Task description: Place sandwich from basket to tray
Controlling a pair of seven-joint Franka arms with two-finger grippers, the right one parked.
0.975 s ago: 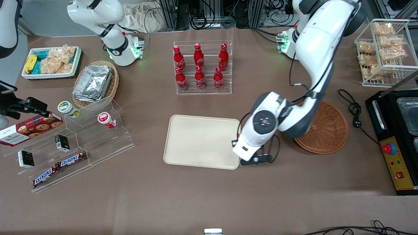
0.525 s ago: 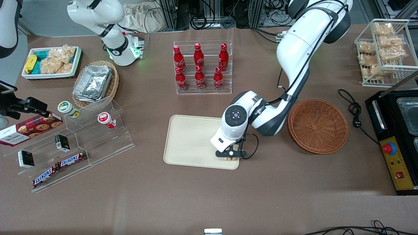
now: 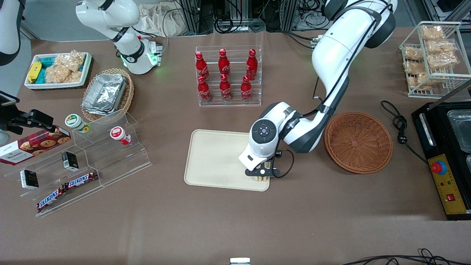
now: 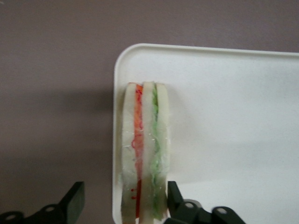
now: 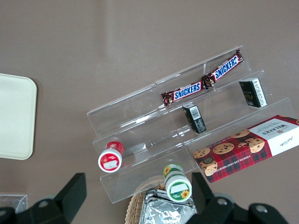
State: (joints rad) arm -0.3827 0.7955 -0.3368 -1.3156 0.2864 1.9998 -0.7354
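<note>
Gripper (image 3: pixel 262 173) had dropped slightly over the tray (image 3: pixel 213 158) corner nearest the basket (image 3: pixel 358 141). Fingers spread wide, clear of the sandwich (image 4: pixel 145 149), which stood on the tray by its rim. Release looked done.

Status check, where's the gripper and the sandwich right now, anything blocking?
Gripper open, low over tray corner nearest the basket. Sandwich on edge on the tray by its rim, between the fingers. Basket empty. Nothing in the way.
</note>
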